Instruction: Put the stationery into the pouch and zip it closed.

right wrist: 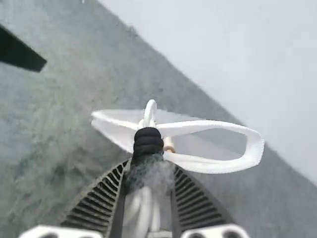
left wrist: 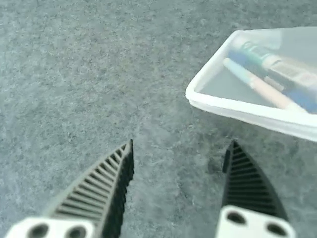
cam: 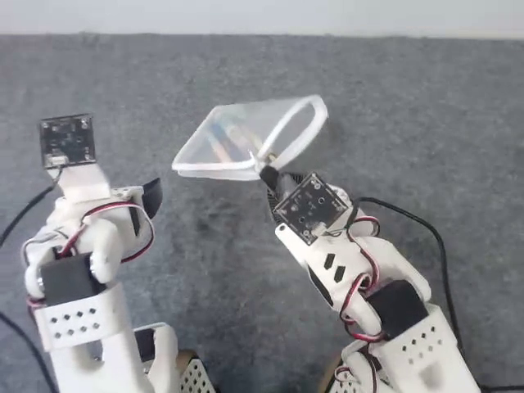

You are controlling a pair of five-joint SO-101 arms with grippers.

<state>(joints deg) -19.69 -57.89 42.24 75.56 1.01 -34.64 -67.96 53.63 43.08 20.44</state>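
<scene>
The right fingers [right wrist: 99, 203], clamped on the zip pull [right wrist: 147, 141], hold the gaping pouch [cam: 246, 139] tilted over the bench [cam: 409, 98] with pens [left wrist: 262, 74] inside, while the left fingers [left wrist: 106, 193], spread wide and empty nearby, seem placed to brace it for zipping.

Fixed above and behind the left arm [cam: 78, 278] and right arm [cam: 368, 278], the high camera looks down and forward across the grey table [cam: 458, 123] to a pale wall [cam: 262, 16]. The left wrist camera looks steeply down past its own jaws, well above the table, while the right wrist camera looks out along its jaws at a shallow slant toward the wall. All three views share the clear pouch [cam: 246, 143], nearest in the right wrist view.
</scene>
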